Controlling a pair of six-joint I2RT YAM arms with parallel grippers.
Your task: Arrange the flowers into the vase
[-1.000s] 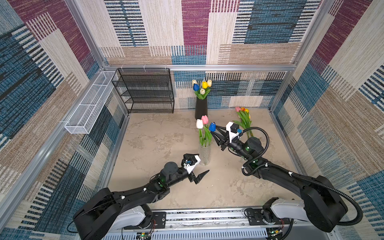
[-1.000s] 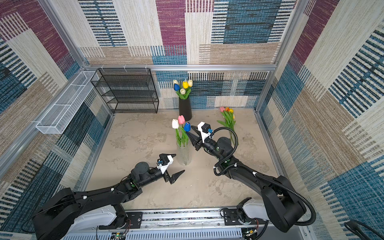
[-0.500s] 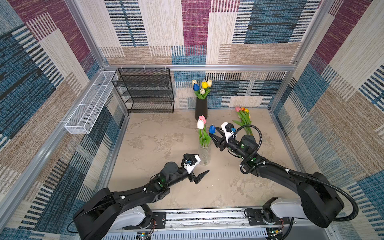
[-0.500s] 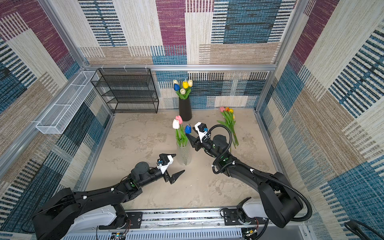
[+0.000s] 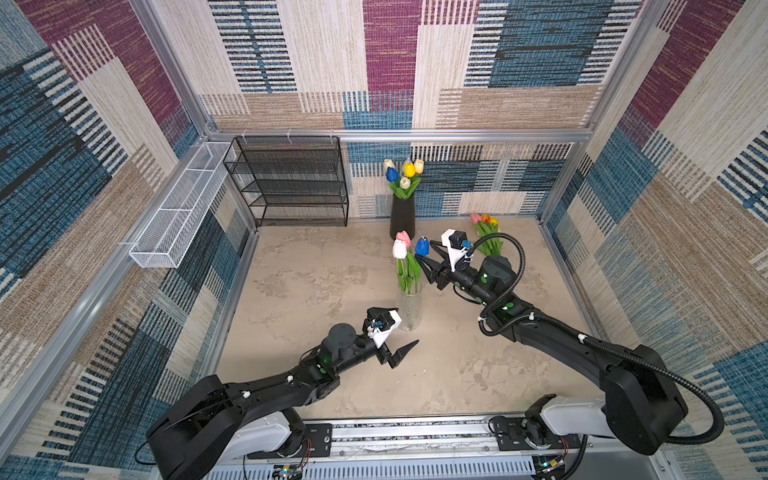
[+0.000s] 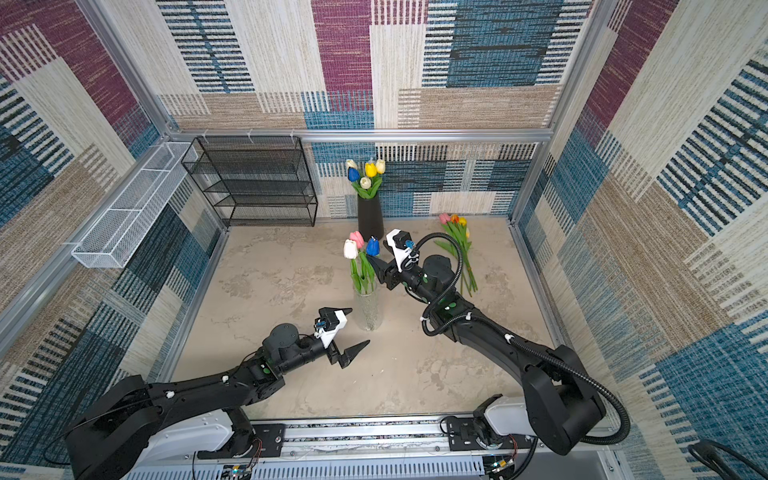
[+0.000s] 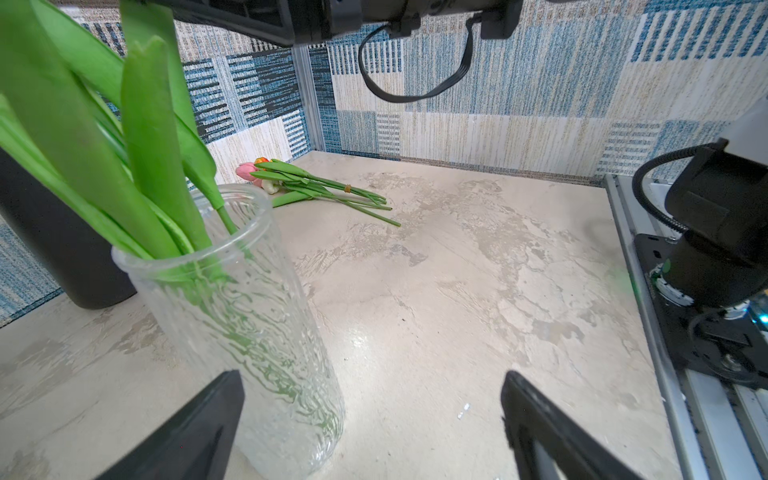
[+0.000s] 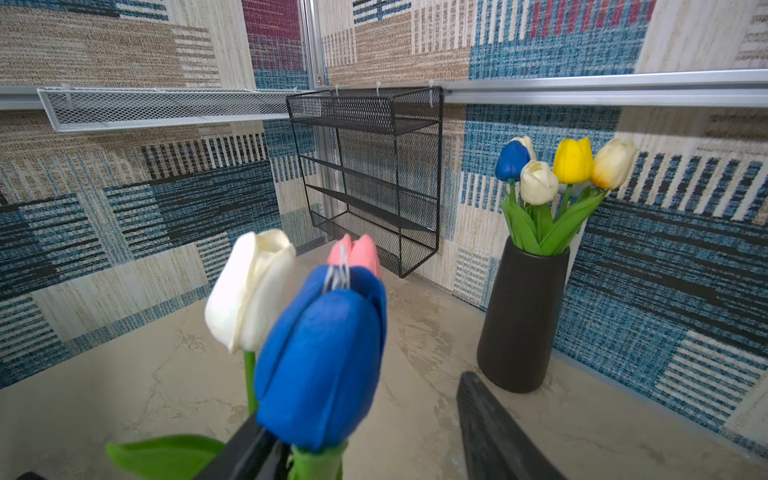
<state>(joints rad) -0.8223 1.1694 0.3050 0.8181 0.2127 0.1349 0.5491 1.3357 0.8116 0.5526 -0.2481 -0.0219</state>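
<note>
Since a second ago the right gripper (image 6: 379,252) has swung in toward the vase (image 5: 409,307) and spread its jaws. The blue tulip (image 5: 422,246) it carried now stands upright with its stem in the vase. The jaws are parted and grip nothing. In the right wrist view the blue head sits between them, close against one finger (image 8: 249,451) and well clear of the other.

The left gripper (image 5: 405,326) has not shifted. It hangs low, jaws spread wide and empty, with the foot of the vase just beside one finger (image 7: 195,428).

The vase is clear ribbed glass and stands upright near the middle of the surface (image 5: 324,291). In it with the blue tulip are a white tulip (image 5: 399,248) and a pink tulip (image 5: 403,237), their leaves crowding the rim.

A banded bunch (image 5: 486,237) of more tulips lies flat near the far right corner, heads toward the far edge. At the middle of the far edge a black vase (image 5: 402,216) holds blue, yellow and cream tulips. A black rack (image 5: 291,183) sits against the far wall by the far left corner, and a white basket (image 5: 178,208) hangs along the left wall.
</note>
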